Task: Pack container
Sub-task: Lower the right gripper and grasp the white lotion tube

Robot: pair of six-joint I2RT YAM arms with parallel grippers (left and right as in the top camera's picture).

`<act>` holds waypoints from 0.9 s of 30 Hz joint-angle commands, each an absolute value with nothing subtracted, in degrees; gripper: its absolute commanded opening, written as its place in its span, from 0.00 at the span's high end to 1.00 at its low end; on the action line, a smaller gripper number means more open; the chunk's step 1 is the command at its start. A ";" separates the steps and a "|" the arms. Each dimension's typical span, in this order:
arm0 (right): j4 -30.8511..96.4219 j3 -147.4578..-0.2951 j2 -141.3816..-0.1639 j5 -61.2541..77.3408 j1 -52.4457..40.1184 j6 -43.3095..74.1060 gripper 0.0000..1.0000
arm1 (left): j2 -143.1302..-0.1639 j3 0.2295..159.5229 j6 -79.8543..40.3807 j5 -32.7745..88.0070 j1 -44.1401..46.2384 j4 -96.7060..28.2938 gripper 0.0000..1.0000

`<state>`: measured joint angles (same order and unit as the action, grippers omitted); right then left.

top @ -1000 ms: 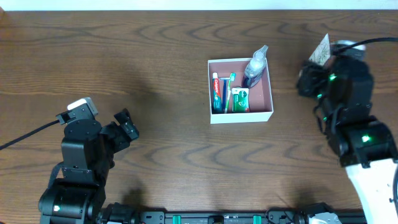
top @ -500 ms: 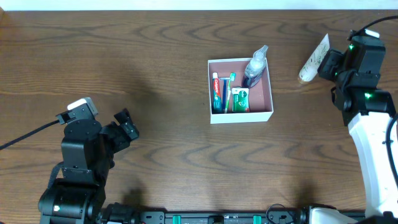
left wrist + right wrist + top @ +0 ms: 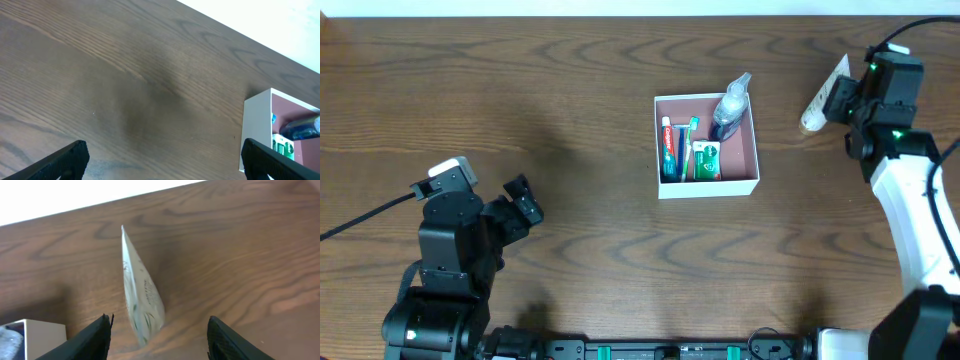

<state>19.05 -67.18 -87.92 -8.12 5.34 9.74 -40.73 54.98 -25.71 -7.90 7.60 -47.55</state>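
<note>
The container (image 3: 710,187), a shallow white box with a pink inside, sits mid-table. In it lie a toothpaste tube (image 3: 668,148), a toothbrush (image 3: 684,150), a green packet (image 3: 706,160) and a clear bottle (image 3: 728,108) leaning on the far wall. A white tube (image 3: 822,96) lies on the table right of the container. My right gripper (image 3: 842,100) is open beside it. In the right wrist view the white tube (image 3: 142,295) lies between the spread fingers of my right gripper (image 3: 157,340), untouched. My left gripper (image 3: 520,205) stands open and empty at the front left.
The left wrist view shows bare wood between the jaws of my left gripper (image 3: 165,162), and the container's near wall (image 3: 256,130) at right. A corner of the container (image 3: 40,332) shows at the lower left of the right wrist view. The table's far edge runs just beyond the white tube.
My right arm has swung back toward the far right edge, uncovering the white tube, and now faces it from the right. Its jaws kept the same width. The left arm has not moved.
</note>
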 commanded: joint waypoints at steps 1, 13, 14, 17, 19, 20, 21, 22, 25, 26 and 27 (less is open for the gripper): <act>17.74 -67.72 -89.03 -5.50 5.72 7.18 0.40 | -40.73 55.05 -26.22 -8.19 7.40 -47.51 0.02; 16.47 -67.72 -90.39 -5.54 5.74 7.14 0.46 | -40.73 55.05 -26.22 -8.19 7.40 -47.51 0.02; 16.23 -67.72 -90.83 -5.54 5.74 7.11 0.46 | -40.73 55.05 -26.22 -8.19 7.40 -47.51 0.02; 15.18 -67.72 -92.51 -5.52 5.74 6.57 0.47 | -40.73 55.05 -26.22 -8.19 7.40 -47.51 0.02; 14.46 -67.72 -93.41 -5.52 5.74 6.52 0.49 | -40.73 55.05 -26.22 -8.19 7.40 -47.51 0.02; 14.22 -67.72 -93.67 -5.52 5.74 6.52 0.52 | -40.73 55.05 -26.22 -8.19 7.40 -47.51 0.02; 14.00 -67.72 -93.80 -5.52 5.74 6.52 0.57 | -40.73 55.05 -26.22 -8.19 7.40 -47.51 0.02; 13.80 -67.72 -93.82 -5.54 5.74 6.52 0.64 | -40.73 55.05 -26.22 -8.19 7.40 -47.51 0.02; 12.91 -67.72 -93.76 -5.56 5.74 6.52 0.82 | -40.73 55.05 -26.22 -8.19 7.40 -47.51 0.02; 12.62 -67.72 -93.76 -5.61 5.74 6.55 0.86 | -40.73 55.05 -26.20 -8.16 7.40 -47.51 0.02; 12.45 -67.75 -93.76 -5.61 5.74 6.52 0.89 | -40.73 55.05 -26.20 -8.19 7.40 -47.51 0.02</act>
